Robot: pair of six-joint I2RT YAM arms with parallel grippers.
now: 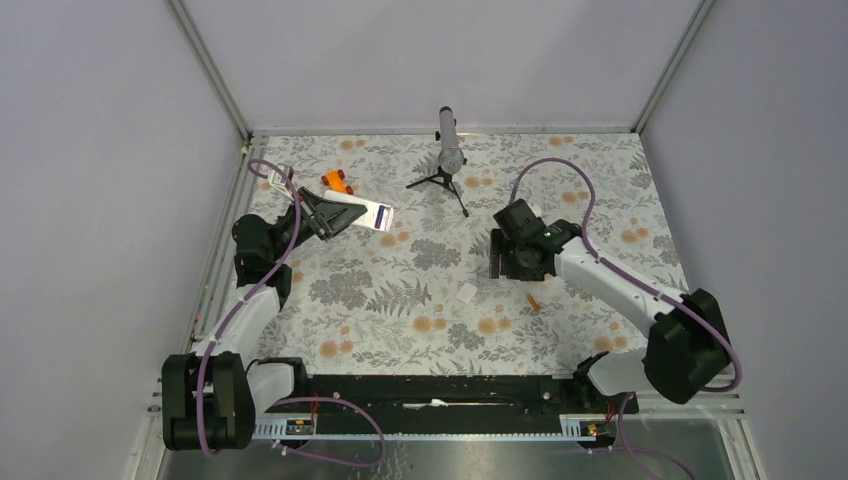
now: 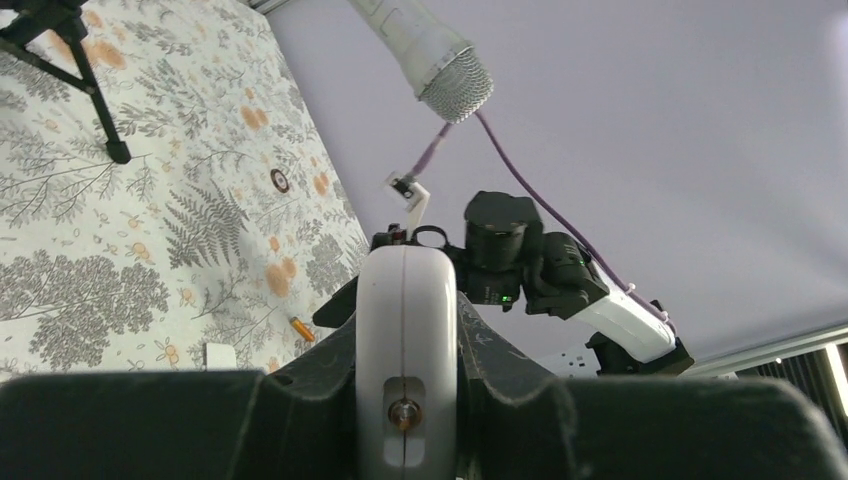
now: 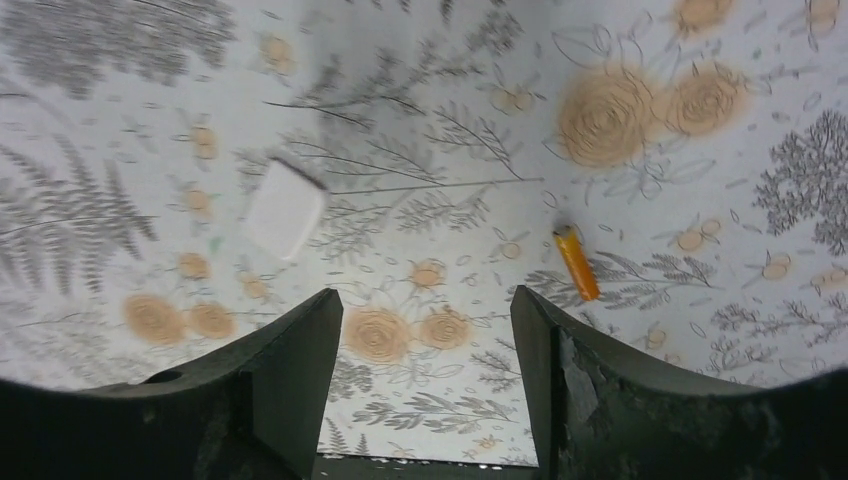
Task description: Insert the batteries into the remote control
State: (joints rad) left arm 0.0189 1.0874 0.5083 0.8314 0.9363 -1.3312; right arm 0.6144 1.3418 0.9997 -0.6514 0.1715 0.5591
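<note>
The white remote control (image 1: 368,215) is held off the table at the back left, with my left gripper (image 1: 340,213) shut on it. In the left wrist view the remote control (image 2: 405,330) shows end-on, clamped between both fingers. One orange battery (image 1: 533,299) lies on the floral cloth just in front of my right gripper (image 1: 512,265). The right wrist view shows the right gripper (image 3: 425,315) open over bare cloth with nothing between its fingers. There the orange battery (image 3: 577,262) lies just beyond the right fingertip (image 3: 545,340), not touching it.
A small flat white square cover (image 1: 466,293) lies left of the battery, also seen as the cover (image 3: 285,210) from the right wrist. A chunky orange toy piece (image 1: 337,180) sits behind the left gripper. A microphone on a tripod (image 1: 448,150) stands at the back centre.
</note>
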